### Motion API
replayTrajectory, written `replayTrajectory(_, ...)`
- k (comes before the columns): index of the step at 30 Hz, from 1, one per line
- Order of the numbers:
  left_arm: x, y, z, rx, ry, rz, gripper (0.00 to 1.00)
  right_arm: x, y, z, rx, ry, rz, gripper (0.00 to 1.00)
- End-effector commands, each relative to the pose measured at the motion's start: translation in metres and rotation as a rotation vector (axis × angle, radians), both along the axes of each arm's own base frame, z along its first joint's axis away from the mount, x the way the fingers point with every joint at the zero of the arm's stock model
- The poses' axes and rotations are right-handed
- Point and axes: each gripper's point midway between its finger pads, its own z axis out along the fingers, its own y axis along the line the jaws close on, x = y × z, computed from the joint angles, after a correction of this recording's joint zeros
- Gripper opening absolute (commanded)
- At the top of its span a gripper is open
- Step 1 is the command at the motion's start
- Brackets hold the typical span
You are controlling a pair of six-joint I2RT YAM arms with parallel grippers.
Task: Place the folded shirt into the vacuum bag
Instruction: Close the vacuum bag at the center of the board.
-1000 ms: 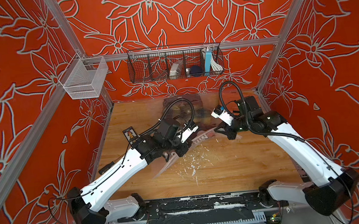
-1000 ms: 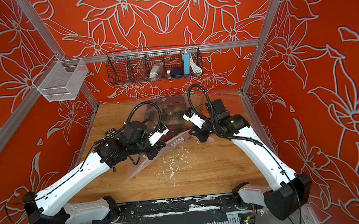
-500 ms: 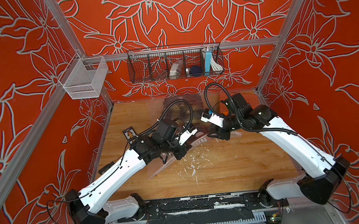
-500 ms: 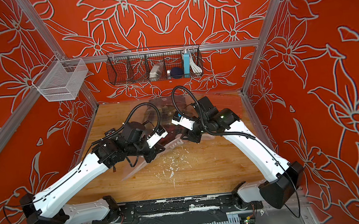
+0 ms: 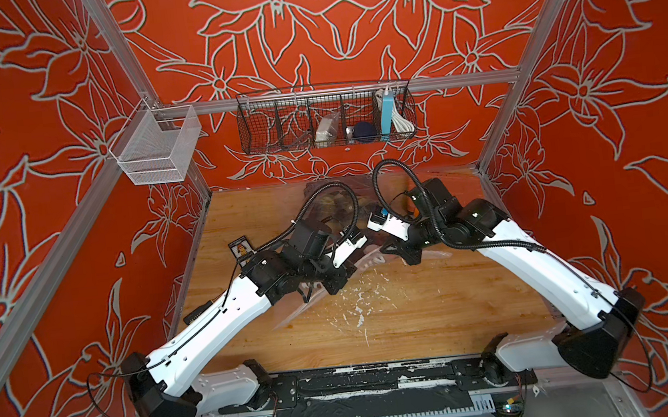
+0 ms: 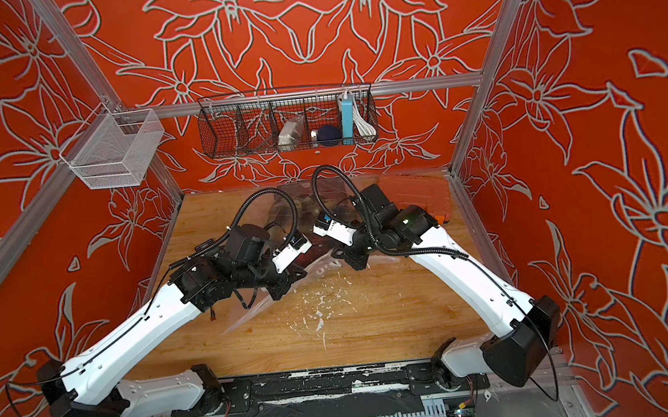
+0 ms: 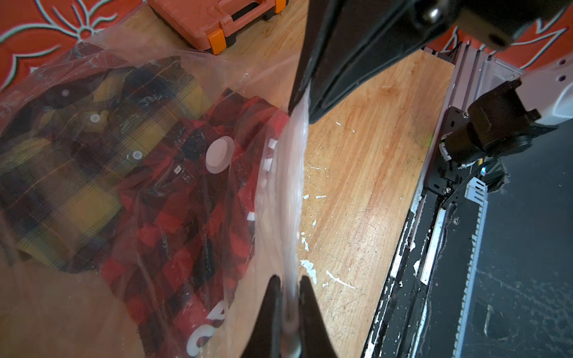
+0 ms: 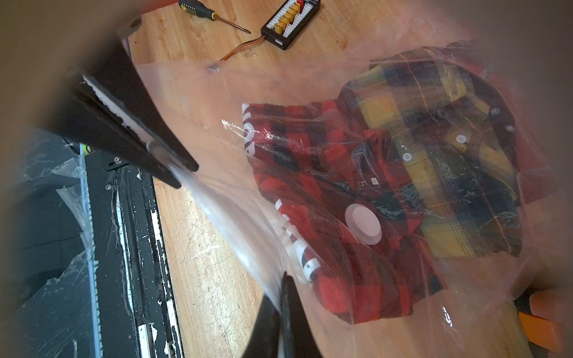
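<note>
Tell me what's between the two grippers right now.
Only the bunched edge of the vacuum bag, stretched from the left gripper to the right gripper, both shut on it. Both wrist views show it.

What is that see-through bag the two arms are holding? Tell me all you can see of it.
It is a large clear, crinkly plastic bag with a round white valve and white lettering. Inside lie a folded red shirt and a yellow shirt, both plaid. Most of it rests on the wooden table; one edge is lifted and stretched between the left gripper and the right gripper, both shut on it.
</note>
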Motion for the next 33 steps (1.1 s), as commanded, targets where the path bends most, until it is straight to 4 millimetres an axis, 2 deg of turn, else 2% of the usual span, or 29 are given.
replayTrajectory(1,-0.007,0.015,-0.013,0.071,0.035,0.025,0.0,0.016,-0.019,0.003,-0.02,-0.065,-0.093,0.0)
replayTrajectory(6,-0.016,0.032,-0.038,0.147,0.082,0.056,0.0,0.034,-0.043,0.003,-0.018,-0.094,-0.197,0.0)
replayTrajectory(12,-0.02,0.045,-0.051,0.219,0.121,0.085,0.0,0.053,-0.072,0.015,0.0,-0.14,-0.317,0.0)
replayTrajectory(24,-0.029,0.066,-0.061,0.307,0.166,0.139,0.0,0.079,-0.098,0.03,0.036,-0.197,-0.481,0.0)
replayTrajectory(28,-0.03,0.07,-0.062,0.311,0.164,0.152,0.0,0.083,-0.102,0.033,0.05,-0.201,-0.504,0.0)
replayTrajectory(33,-0.027,0.073,-0.06,0.315,0.148,0.168,0.0,0.082,-0.104,0.029,0.043,-0.193,-0.514,0.0)
